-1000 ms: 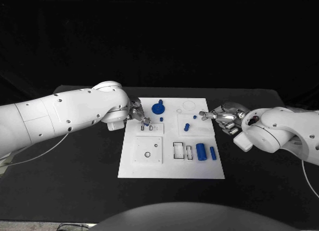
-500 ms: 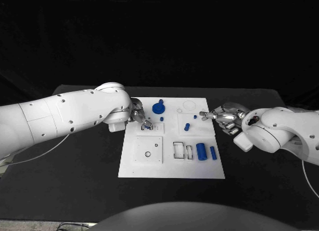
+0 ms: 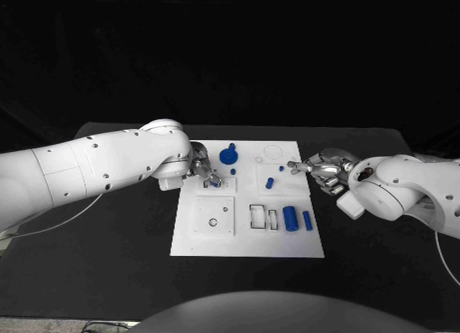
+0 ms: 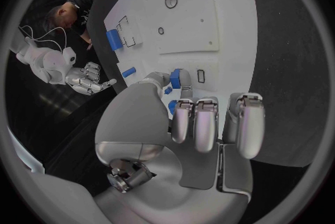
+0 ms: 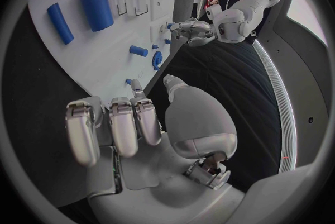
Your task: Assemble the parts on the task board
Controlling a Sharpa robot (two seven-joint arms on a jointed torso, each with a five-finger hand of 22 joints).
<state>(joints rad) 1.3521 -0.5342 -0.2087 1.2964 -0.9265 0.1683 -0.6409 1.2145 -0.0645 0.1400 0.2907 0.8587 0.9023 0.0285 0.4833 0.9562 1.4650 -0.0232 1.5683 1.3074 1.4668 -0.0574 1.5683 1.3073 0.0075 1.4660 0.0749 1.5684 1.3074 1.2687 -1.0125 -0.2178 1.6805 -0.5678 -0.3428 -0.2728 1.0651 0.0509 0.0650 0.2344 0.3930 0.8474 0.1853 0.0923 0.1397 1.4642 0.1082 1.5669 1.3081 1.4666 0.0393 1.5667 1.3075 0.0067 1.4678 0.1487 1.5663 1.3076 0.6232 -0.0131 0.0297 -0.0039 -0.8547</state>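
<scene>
The white task board (image 3: 248, 239) lies mid-table. My left hand (image 3: 202, 170) hovers over the board's far left part and pinches a small blue part (image 4: 176, 79) between thumb and a finger, just by a small rectangular slot (image 4: 201, 75). My right hand (image 3: 322, 168) hangs at the board's right edge, fingers apart, holding nothing (image 5: 133, 118). A blue knob (image 3: 229, 155) stands at the board's far side. A short blue peg (image 3: 270, 183) lies mid-board. A thick blue cylinder (image 3: 288, 218) and a thin one (image 3: 308, 220) lie near the right front.
Empty rectangular slots (image 3: 258, 216) sit beside the thick cylinder, and a small black-rimmed round hole is in the raised square at the board's left front. The black table (image 3: 109, 257) extends around the board on all sides.
My left hand has edged slightly nearer and rightward over the slots with the blue part still pinched. The right hand has stayed put.
</scene>
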